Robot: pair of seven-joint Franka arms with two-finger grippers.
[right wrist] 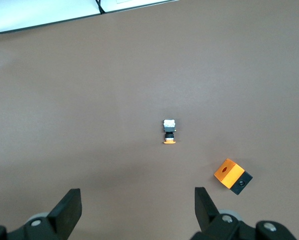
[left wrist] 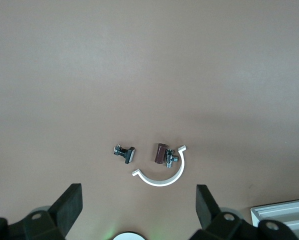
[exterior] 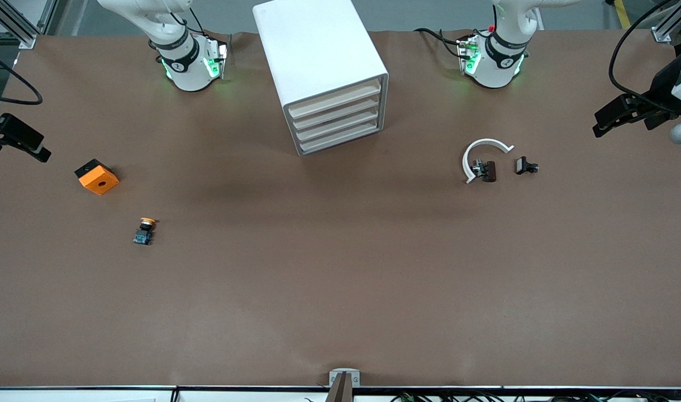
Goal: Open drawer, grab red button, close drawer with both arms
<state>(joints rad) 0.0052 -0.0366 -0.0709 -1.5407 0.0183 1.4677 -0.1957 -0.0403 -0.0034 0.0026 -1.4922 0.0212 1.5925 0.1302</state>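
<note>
Currently in hand: the first step; all four drawers are shut and neither arm has reached the cabinet.
Right tool (exterior: 36, 148): released, fingers spread wide, hanging over the counter (exterior: 340, 279) at the right arm's end, waiting.
Orange block (exterior: 97, 177): on the counter near that tool, not part of the job.
Yellow-capped button (exterior: 144, 230): nearer the front camera than the block; the wrong one, to be left alone.
Drawer cabinet (exterior: 318, 50): between the two arm bases, drawer fronts (exterior: 334, 120) angled toward the left arm's end.
Red-capped button: not visible; probably inside a shut drawer.
White curved clip (exterior: 482, 146): lies with small metal parts (exterior: 485, 170) beside it.
Left tool (exterior: 599, 124): released, fingers apart, over the left arm's end.
Next move: one tool must travel to a drawer front and pull it out squarely.
</note>
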